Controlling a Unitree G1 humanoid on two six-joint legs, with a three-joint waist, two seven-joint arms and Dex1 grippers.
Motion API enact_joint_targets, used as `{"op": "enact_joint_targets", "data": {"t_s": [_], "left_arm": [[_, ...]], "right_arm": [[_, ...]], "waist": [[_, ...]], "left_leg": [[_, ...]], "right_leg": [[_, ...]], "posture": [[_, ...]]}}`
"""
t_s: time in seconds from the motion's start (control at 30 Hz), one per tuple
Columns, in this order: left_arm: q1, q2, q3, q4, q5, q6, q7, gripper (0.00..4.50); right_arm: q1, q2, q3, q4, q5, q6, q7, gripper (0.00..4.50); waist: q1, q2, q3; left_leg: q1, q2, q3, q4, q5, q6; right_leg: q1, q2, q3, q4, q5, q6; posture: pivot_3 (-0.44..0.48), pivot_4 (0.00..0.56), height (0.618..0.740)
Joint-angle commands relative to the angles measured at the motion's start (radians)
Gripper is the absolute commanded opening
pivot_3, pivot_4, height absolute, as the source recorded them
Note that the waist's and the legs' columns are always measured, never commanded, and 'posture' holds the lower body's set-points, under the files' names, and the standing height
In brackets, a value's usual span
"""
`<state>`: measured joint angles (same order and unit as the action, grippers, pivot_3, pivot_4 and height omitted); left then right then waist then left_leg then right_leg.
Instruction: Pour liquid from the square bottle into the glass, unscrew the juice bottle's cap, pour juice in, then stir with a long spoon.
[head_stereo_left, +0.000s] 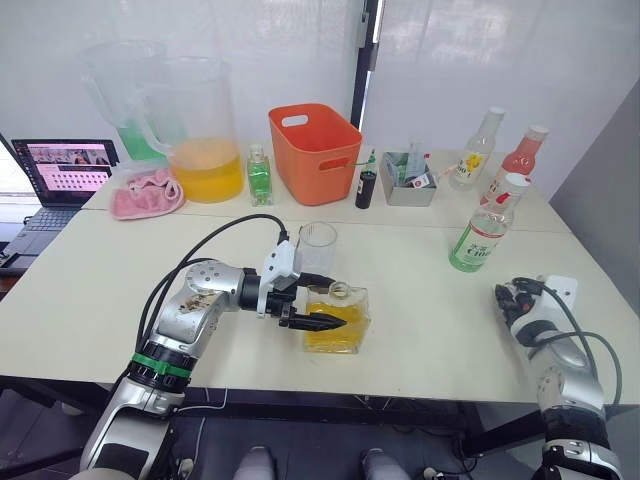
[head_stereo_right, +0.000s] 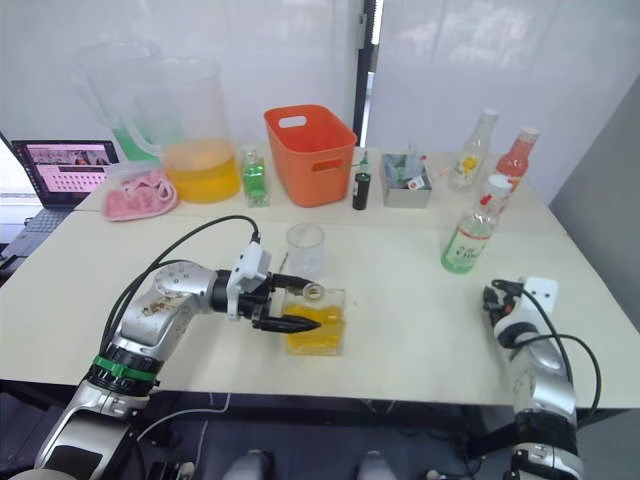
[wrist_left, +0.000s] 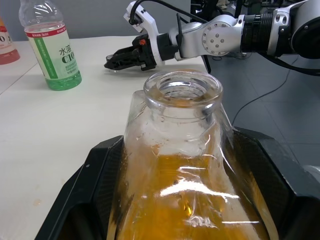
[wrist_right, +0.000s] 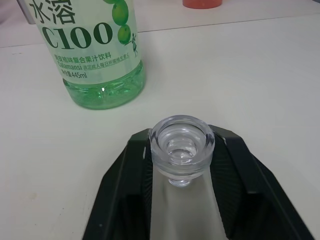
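Observation:
The square bottle (head_stereo_left: 337, 318) of yellow liquid stands upright near the table's front edge, its neck open. My left gripper (head_stereo_left: 335, 303) is shut on its sides, and the left wrist view shows the bottle (wrist_left: 182, 170) between the black fingers (wrist_left: 85, 200). The empty glass (head_stereo_left: 318, 248) stands just behind it. To the right stands the juice bottle (head_stereo_left: 485, 232), its white cap (head_stereo_left: 516, 182) on. My right gripper (head_stereo_left: 512, 298) rests low at the table's right front, shut on a clear glass stopper (wrist_right: 182, 142). The long spoon is mostly hidden behind my left gripper.
Along the back stand two big jugs (head_stereo_left: 200, 130), a small green bottle (head_stereo_left: 259, 178), an orange basket (head_stereo_left: 315, 150), a dark vial (head_stereo_left: 366, 188), a grey box (head_stereo_left: 408, 185) and two more bottles (head_stereo_left: 520, 155). A laptop (head_stereo_left: 65, 170) and a pink cloth (head_stereo_left: 145, 193) lie at far left.

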<state>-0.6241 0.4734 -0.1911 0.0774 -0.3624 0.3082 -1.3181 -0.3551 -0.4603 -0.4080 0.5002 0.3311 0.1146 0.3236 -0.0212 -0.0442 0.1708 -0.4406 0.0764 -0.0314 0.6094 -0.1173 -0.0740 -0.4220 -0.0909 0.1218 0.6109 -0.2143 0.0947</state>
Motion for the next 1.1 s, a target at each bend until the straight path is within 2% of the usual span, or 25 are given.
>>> {"op": "enact_joint_targets", "data": {"t_s": [0.03,0.17,0.33,0.47,0.7,0.8,0.93,1.1], "left_arm": [[0.006,-0.010,-0.016,-0.011,0.020,-0.007,0.030,2.80],[0.008,-0.018,-0.018,-0.002,0.021,-0.019,0.028,2.80],[0.016,-0.032,-0.008,-0.002,0.010,-0.027,0.034,2.80],[0.024,-0.045,0.014,-0.015,-0.006,-0.032,0.043,2.80],[0.042,-0.037,0.079,-0.089,-0.081,0.045,0.078,2.80],[0.055,-0.019,0.109,-0.135,-0.119,0.095,0.093,2.80],[0.094,0.058,0.194,-0.224,-0.150,0.155,0.157,2.80],[0.135,0.135,0.317,-0.315,-0.208,0.246,0.257,2.80]], "right_arm": [[0.009,-0.035,-0.012,-0.053,-0.005,-0.022,0.012,3.12],[0.041,-0.056,-0.003,-0.120,-0.025,-0.052,0.024,4.45],[0.126,-0.110,0.011,-0.323,-0.010,-0.010,0.104,4.48],[0.176,-0.159,-0.013,-0.496,0.078,0.121,0.170,4.48],[0.191,-0.288,-0.001,-0.808,0.417,0.472,0.368,4.48],[0.193,-0.321,0.016,-0.857,0.495,0.555,0.417,4.48],[0.139,-0.326,0.060,-0.885,0.594,0.651,0.444,4.48],[0.117,-0.302,0.116,-0.839,0.532,0.626,0.455,4.48]], "waist": [[0.001,0.000,0.000],[0.002,0.000,0.000],[0.005,0.001,0.000],[0.006,0.002,0.000],[0.002,0.004,0.001],[0.000,0.003,0.002],[-0.018,0.002,0.004],[-0.025,-0.001,0.006]], "left_leg": [[0.000,0.000,0.000,0.000,0.000,0.000],[0.000,-0.001,0.000,0.000,0.000,0.000],[0.000,-0.001,0.000,0.000,0.000,0.000],[0.000,-0.001,0.000,0.000,0.000,0.000],[-0.001,-0.001,0.000,0.000,0.000,0.000],[-0.001,-0.001,0.000,-0.001,0.000,0.000],[-0.002,-0.001,0.000,-0.002,0.000,0.000],[-0.003,0.000,0.000,-0.002,0.000,0.000]], "right_leg": [[0.000,0.000,0.000,0.000,0.000,0.000],[0.000,0.000,0.000,0.000,0.000,0.000],[0.000,-0.001,0.001,0.000,-0.001,0.001],[0.000,-0.001,0.001,0.000,-0.001,0.001],[-0.001,-0.001,0.001,0.000,-0.001,0.001],[-0.001,-0.001,0.001,0.000,-0.001,0.001],[-0.003,-0.001,0.001,0.000,-0.002,0.001],[-0.004,-0.001,0.001,0.000,-0.002,0.001]], "posture": [[0.000,0.150,0.717],[0.000,0.150,0.717],[0.000,0.150,0.717],[0.000,0.150,0.717],[0.000,0.150,0.717],[0.000,0.150,0.717],[0.000,0.150,0.717],[0.000,0.150,0.717]]}}
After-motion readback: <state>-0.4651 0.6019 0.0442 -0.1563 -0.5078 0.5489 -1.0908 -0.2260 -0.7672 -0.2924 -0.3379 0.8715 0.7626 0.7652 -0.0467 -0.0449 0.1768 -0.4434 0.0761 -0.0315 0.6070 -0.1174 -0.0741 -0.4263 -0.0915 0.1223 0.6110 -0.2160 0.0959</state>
